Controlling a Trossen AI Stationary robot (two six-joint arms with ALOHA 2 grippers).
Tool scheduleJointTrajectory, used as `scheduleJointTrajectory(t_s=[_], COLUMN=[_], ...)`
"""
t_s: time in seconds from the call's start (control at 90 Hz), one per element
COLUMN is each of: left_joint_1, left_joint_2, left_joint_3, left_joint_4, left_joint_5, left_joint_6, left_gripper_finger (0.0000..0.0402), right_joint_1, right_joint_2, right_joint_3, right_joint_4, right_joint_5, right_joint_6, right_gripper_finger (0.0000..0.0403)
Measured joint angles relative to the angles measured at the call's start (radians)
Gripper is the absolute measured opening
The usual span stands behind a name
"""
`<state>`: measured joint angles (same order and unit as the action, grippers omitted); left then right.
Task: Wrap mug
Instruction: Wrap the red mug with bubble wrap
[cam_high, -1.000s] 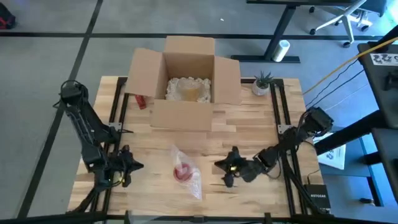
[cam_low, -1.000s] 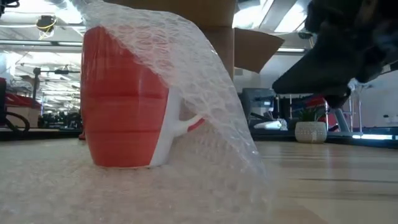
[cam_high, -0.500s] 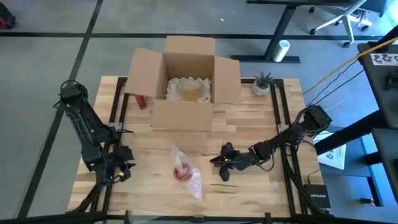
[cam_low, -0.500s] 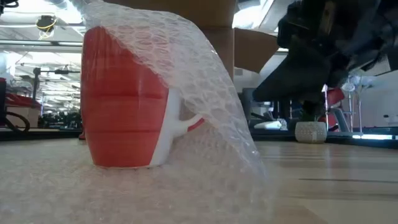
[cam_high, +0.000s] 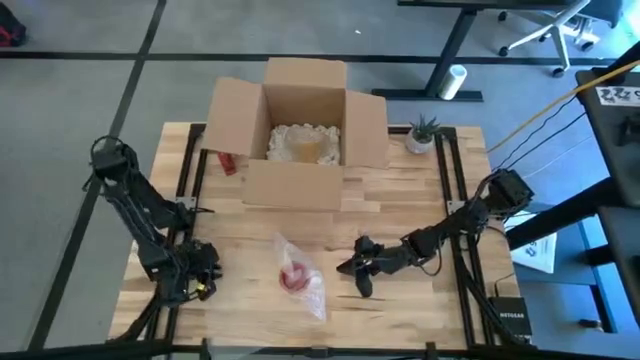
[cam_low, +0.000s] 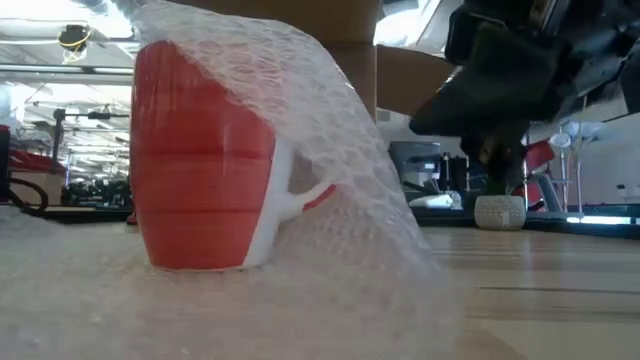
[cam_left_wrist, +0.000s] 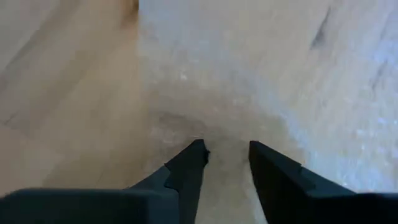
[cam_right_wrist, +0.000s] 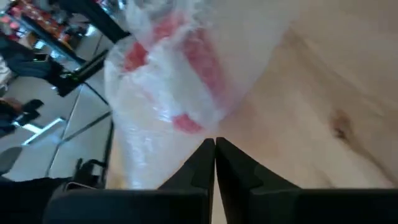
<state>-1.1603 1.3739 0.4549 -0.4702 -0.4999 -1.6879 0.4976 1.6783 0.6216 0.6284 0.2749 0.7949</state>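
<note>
Now we see the red mug (cam_high: 293, 275) upright under bubble wrap (cam_high: 305, 277) near the table's (cam_high: 400, 205) front edge. Just right of it, our right gripper (cam_high: 356, 272) hovers, fingers pressed together, empty. Our left gripper (cam_high: 203, 280) waits far left, fingers slightly apart.

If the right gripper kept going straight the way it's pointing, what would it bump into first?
Probably the bubble wrap draped over the red mug. The right gripper, fingers shut, points straight at it, and nothing else shows in between.
</note>
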Motion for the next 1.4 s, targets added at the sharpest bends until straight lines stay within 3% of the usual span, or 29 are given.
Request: scheduleJointTrajectory(t_s=[0.078,0.122,0.211,0.389,0.578,0.744,0.9,1.078,1.4], left_joint_1=[0.013,0.022,0.055,0.162,0.317,0.439,0.524,0.575,0.595], left_joint_2=[0.003,-0.014,-0.050,-0.088,-0.101,-0.100,-0.098,-0.051,0.030], left_joint_3=[0.042,0.060,0.110,0.160,0.169,0.169,0.169,0.169,0.173], left_joint_4=[0.078,0.083,0.134,0.242,0.467,0.637,0.678,0.827,0.931], left_joint_5=[-0.062,-0.130,-0.250,-0.349,-0.361,-0.229,-0.108,0.039,0.075], left_joint_6=[0.099,0.191,0.347,0.635,0.978,1.144,1.127,1.162,1.182], left_gripper_finger=[0.0027,0.0012,0.0003,0.0001,0.0000,0.0000,0.0000,0.0000,0.0004], right_joint_1=[0.000,-0.001,0.000,-0.001,-0.001,-0.002,-0.003,-0.013,-0.075], right_joint_2=[0.000,0.000,0.000,0.000,0.000,0.000,0.001,0.001,0.004], right_joint_3=[0.000,0.000,0.000,0.009,0.091,0.213,0.376,0.551,0.609], right_joint_4=[0.019,0.023,0.035,0.069,0.070,-0.022,-0.335,-0.600,-0.636], right_joint_5=[-0.010,-0.014,-0.016,-0.024,-0.045,-0.066,-0.063,0.047,-0.045], right_joint_6=[-0.014,-0.015,-0.018,-0.041,-0.140,-0.242,-0.306,-0.414,-0.462], right_gripper_finger=[0.0000,0.0000,0.0000,0.0000,0.0000,0.0000,0.0000,0.0000,0.0000])
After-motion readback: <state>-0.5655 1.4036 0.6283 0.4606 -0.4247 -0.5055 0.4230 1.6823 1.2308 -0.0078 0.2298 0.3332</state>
